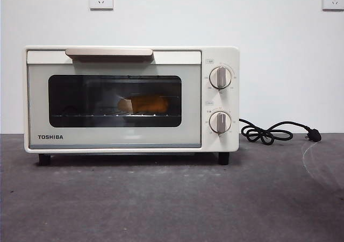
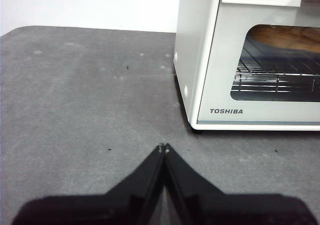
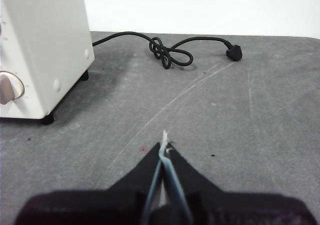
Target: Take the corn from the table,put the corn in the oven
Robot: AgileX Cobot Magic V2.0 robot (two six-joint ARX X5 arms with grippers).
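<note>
Front view showed the corn [image 1: 144, 104] lying on the rack inside the oven [image 1: 129, 98], door closed. The left gripper [image 2: 163, 147] hovered over the table [image 2: 80, 100], jaws pressed together, the oven ahead of them. The right gripper [image 3: 164, 141], jaws likewise together, faced the cord [image 3: 167, 52].

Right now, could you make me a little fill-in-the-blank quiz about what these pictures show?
1. The corn lies inside the ____.
2. The oven door is ____.
3. The black cord lies on the table, its plug ____ any socket.
4. Both the left gripper and right gripper hold ____.

Missing words: oven; shut; outside; nothing
</note>
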